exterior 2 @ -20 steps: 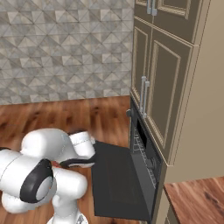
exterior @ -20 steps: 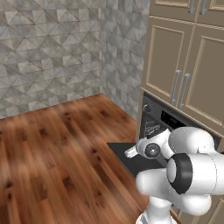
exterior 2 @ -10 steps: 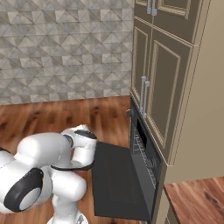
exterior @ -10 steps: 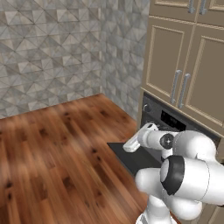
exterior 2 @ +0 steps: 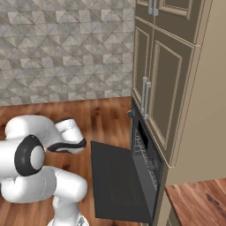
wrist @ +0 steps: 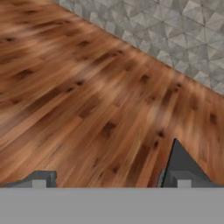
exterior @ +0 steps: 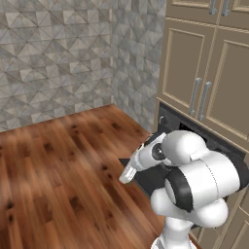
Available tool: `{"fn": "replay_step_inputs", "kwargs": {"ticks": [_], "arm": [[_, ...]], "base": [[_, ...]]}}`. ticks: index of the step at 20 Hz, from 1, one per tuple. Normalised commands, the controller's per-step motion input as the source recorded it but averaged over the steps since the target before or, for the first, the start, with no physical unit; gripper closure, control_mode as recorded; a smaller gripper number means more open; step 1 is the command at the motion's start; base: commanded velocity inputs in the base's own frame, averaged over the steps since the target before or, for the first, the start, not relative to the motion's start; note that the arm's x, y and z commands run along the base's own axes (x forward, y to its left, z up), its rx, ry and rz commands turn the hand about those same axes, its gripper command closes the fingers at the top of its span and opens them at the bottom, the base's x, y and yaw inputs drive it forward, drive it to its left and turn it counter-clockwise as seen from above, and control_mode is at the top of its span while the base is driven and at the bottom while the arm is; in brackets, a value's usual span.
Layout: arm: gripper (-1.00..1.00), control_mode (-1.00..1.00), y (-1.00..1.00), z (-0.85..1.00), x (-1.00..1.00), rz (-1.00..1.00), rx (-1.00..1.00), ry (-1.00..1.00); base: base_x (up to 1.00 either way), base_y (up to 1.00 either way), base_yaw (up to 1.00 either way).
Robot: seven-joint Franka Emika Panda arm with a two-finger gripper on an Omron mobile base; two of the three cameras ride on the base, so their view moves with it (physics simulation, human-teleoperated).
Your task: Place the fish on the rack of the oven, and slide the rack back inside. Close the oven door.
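Observation:
The oven (exterior 2: 148,145) sits under beige cabinets with its dark oven door (exterior 2: 117,176) folded down flat and open. The wire rack (exterior 2: 142,152) rests inside the cavity. In the left base view the oven (exterior: 194,129) is at the right and the oven door (exterior: 144,179) pokes out from behind my arm. My gripper (exterior: 126,176) reaches left past the door's edge, over the floor. In the hand view the gripper (wrist: 109,181) is open, with bare wood floor between its tips. A dark grey corner (wrist: 178,161), apparently the door's, lies by the right fingertip. The fish is out of view.
Wood floor (exterior: 58,165) spreads to the left, up to a grey stone wall (exterior: 58,53). Beige cabinets with bar handles (exterior: 199,97) stand above the oven. A wood counter corner (exterior 2: 198,201) shows at the lower right of the right base view.
My arm has swung left, away from the oven; the hand that hung over the door now points out over the floor. The gripper has stayed open.

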Motion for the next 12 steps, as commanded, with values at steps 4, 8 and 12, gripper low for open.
{"fn": "replay_step_inputs", "kwargs": {"ticks": [4,8,12], "arm": [[-1.0,-1.0,1.0,-0.07,-0.3,0.01,-0.49,0.05],[-1.0,-1.0,0.98,-0.11,-0.28,0.0,-0.58,-0.16],[-1.0,-1.0,0.77,-0.09,-0.03,-0.04,-0.55,-0.22]], "base": [[0.0,0.0,0.0],[0.0,0.0,0.0],[0.0,0.0,0.0]]}}
